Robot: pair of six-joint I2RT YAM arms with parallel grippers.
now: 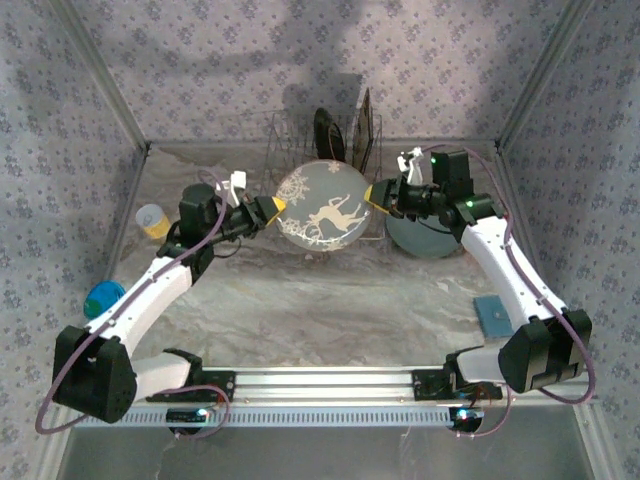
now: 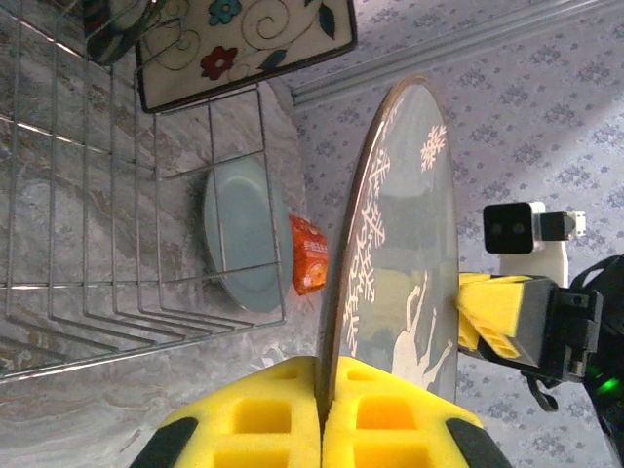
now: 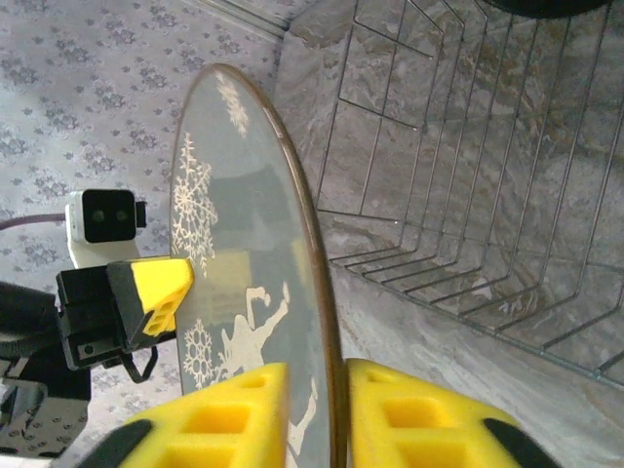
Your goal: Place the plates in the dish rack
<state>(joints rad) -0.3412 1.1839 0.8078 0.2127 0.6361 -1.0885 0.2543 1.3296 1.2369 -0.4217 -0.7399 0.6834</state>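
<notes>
Plate (image 1: 322, 205) between left tool (image 1: 272, 207), right tool (image 1: 375, 193)

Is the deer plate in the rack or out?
Out. The deer plate is on edge, pinched in the left gripper as the right gripper lets go, in front of the dish rack.

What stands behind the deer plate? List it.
The dish rack, holding a dark plate and the square patterned plate upright. The deer plate covers the rack's front and floor.
</notes>
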